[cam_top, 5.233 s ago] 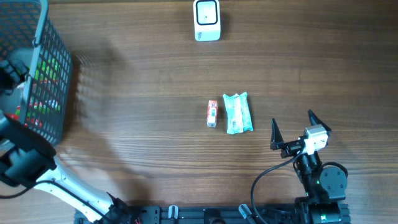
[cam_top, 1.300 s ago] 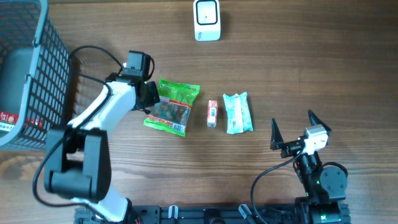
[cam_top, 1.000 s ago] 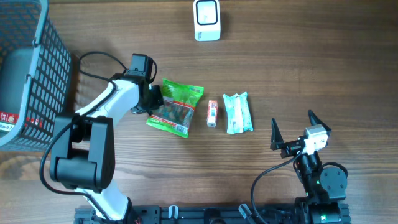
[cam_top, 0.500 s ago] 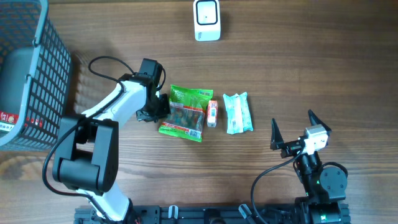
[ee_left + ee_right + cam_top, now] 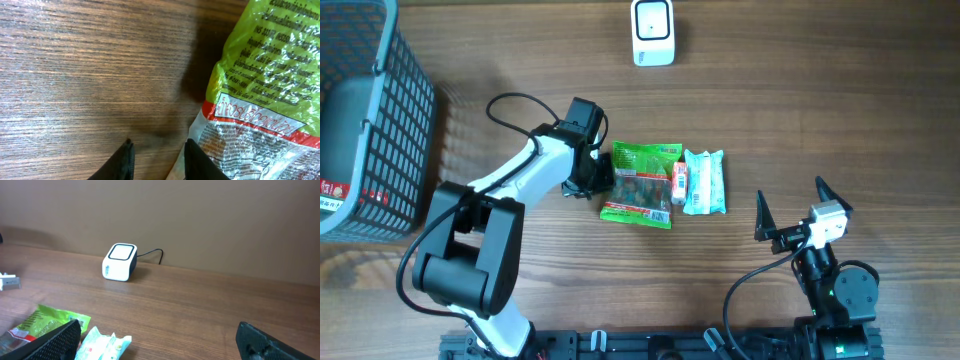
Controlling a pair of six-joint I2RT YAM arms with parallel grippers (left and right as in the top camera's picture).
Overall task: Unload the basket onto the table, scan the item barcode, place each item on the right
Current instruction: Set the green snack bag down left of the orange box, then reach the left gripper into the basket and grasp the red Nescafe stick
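The left pincer [image 5: 160,146] stood slightly apart at the edge of the green snack bag [image 5: 642,185], the right pincer [image 5: 790,192] gaping; a clumsy regrasp could have shoved the adjoining red packet [image 5: 678,182].

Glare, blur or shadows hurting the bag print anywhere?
Left wrist: print on the green bag sharp, patchy glare on its crinkles, dark shadow on the table beside it. Overhead: even light, soft shadow by the basket. Right wrist: scanner clear.

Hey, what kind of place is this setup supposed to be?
Probably a mock shop checkout on a wooden table: there is a white barcode scanner, a grey shopping basket, and packaged goods such as a green snack bag.
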